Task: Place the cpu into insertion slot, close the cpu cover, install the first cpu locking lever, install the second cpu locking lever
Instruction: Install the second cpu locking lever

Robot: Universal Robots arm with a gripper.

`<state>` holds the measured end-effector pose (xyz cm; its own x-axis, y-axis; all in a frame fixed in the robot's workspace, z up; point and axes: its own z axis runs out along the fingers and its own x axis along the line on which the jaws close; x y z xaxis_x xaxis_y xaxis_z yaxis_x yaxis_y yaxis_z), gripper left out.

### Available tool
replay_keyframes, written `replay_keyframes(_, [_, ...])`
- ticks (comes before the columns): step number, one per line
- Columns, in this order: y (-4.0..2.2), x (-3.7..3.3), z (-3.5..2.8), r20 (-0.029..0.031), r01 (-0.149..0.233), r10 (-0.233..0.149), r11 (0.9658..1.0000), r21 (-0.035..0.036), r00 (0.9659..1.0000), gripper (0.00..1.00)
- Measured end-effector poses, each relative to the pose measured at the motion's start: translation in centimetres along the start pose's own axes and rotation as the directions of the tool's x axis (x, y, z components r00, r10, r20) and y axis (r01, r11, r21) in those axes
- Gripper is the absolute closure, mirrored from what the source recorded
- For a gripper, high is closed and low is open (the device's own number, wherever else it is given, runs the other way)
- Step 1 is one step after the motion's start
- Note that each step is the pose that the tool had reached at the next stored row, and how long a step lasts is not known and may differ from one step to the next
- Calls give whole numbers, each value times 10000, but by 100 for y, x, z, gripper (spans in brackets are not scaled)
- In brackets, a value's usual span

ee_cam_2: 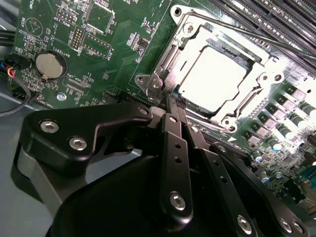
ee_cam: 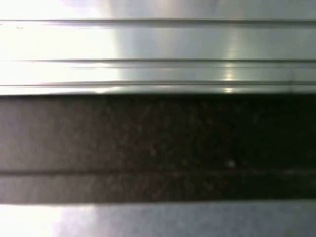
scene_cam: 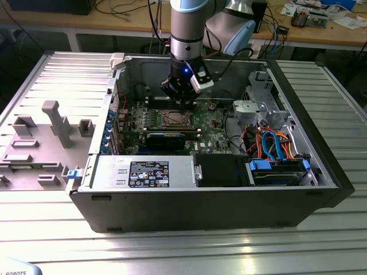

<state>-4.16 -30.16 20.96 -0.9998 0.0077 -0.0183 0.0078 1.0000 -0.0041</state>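
cpu (ee_cam_2: pixel 212 74) sits flat in the insertion slot (ee_cam_2: pixel 247 61), silver top washed out bright in the second wrist view. cpu cover (ee_cam_2: pixel 170 61) is down over it, frame around the chip, large square opening showing the chip top. In the exterior view the socket (scene_cam: pixel 173 118) is mid-board on the green motherboard (scene_cam: pixel 209 123), inside the open computer case (scene_cam: pixel 229 206).

gripper (ee_cam_2: pixel 174 101) is right at the socket's edge in the second wrist view: the 2 black fingers (ee_cam_2: pixel 173 148) are pressed together, tips down at the cover's corner near a screw, across from a thin metal lever rod (ee_cam_2: pixel 256 37) that runs along the far side of the socket. Whether the tips pinch anything there, cannot tell. Coin battery (ee_cam_2: pixel 48 65) lies well apart on the board.

Exterior view: the gripper (scene_cam: pixel 184 103) hangs just above the socket's far edge, arm (scene_cam: pixel 186 28) coming straight down, wrist vertical, blue light on the wrist. Case rests on a ribbed metal table (scene_cam: pixel 172 252); grey fixture tray (scene_cam: pixel 40 143) lies at the exterior view's left.

First wrist view: blurred metal ribs (ee_cam: pixel 158 54) and a dark band.
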Motion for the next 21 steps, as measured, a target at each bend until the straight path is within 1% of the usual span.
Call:
replay_keyframes(10, [-16,0,-1,-1,1,-1,10000,1,10000,89])
replay_keyframes(16, [-73,-1,0,0,1,-1,10000,0,10000,89])
replay_keyframes(21, [-100,-1,1,1,-1,1,10000,-1,10000,89])
